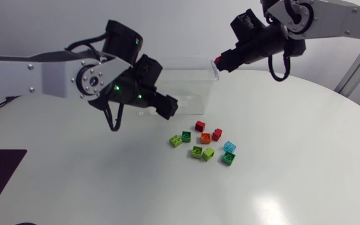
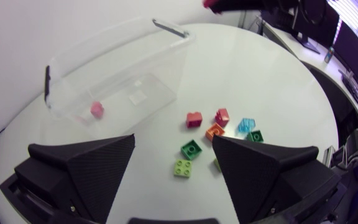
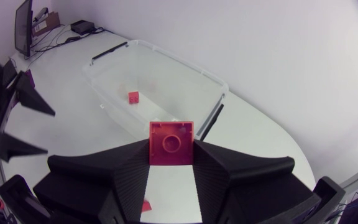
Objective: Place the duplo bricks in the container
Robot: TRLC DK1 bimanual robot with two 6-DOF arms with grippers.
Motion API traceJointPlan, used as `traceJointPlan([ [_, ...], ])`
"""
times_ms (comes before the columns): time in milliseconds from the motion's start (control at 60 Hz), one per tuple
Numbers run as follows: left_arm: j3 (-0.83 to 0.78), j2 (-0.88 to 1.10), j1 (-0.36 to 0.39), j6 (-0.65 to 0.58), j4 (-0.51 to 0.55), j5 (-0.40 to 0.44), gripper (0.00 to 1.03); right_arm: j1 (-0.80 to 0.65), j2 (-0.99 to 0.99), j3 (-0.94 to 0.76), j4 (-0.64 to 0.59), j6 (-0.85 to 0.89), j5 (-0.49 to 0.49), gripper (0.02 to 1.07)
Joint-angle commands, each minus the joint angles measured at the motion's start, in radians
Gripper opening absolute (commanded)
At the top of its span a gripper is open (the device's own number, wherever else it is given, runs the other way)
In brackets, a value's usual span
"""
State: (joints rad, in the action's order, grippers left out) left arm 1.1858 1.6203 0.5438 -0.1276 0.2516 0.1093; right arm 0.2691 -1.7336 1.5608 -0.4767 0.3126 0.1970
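At upper middle of the head view, beside the container's (image 1: 189, 60) right rim, the right gripper (image 1: 222, 61) clamped a red brick (image 3: 171, 142) (seemingly not yet over the opening), so releasing there risked it bouncing outside, while the left gripper (image 2: 174, 140) gaped empty near the loose bricks (image 1: 205, 139) at centre.

A clear, open-topped rectangular container (image 1: 195, 70) stands upright at the upper centre of the head view, with a lone red brick (image 3: 133, 96) inside. A loose cluster of bricks (image 1: 205, 144), red, orange, green, lime and pale blue, lies on the tabletop (image 1: 105, 187) at mid-frame. A second red brick (image 3: 171, 142) is pinched in the right end effector (image 3: 171, 155) by the container's upper-right corner.
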Motion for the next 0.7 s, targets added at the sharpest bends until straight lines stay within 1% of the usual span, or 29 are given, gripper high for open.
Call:
traceJointPlan([
  [0,-0.051,0.013,0.033,-0.06,-0.021,0.02,0.85,0.019,-0.081,0.081,-0.03,-0.043,-0.001,0.39],
  [150,-0.068,0.085,0.077,-0.089,-0.043,0.02,0.85,0.042,-0.173,0.208,-0.06,-0.069,-0.007,0.39],
  [300,-0.071,0.151,0.104,-0.107,-0.052,0.02,0.84,0.061,-0.239,0.271,-0.073,-0.073,-0.022,0.39],
  [600,-0.101,0.178,0.097,-0.119,-0.087,0.018,0.84,0.064,-0.366,0.372,-0.074,-0.083,-0.045,0.41],
  [633,-0.103,0.179,0.096,-0.127,-0.089,0.018,0.84,0.064,-0.377,0.387,-0.077,-0.09,-0.048,0.44],
  [667,-0.104,0.181,0.096,-0.133,-0.091,0.018,0.84,0.062,-0.388,0.403,-0.083,-0.096,-0.053,0.55],
  [683,-0.106,0.184,0.096,-0.136,-0.091,0.018,0.84,0.062,-0.397,0.418,-0.091,-0.098,-0.053,0.65],
])
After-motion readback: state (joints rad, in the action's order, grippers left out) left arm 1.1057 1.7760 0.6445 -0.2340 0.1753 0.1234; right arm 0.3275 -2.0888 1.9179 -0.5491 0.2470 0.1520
